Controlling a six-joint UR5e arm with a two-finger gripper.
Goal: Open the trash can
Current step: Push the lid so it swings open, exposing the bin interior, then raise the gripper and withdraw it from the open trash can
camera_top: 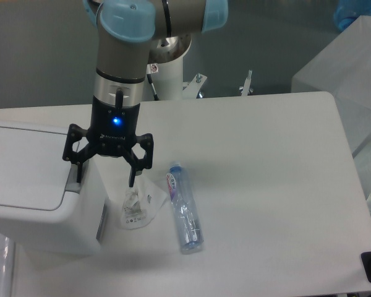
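This looks like a robotics lab or test cell, not a home. A plain white surface (pixel 266 185) with rounded corners fills most of the frame, and behind it in the upper part lies a bare grey floor. An industrial arm (pixel 127 62) with light blue joint caps rises from a white pedestal (pixel 170 68) bolted at the surface's far edge, upper centre. Translucent plastic sheeting (pixel 352 80) hangs at the upper right.
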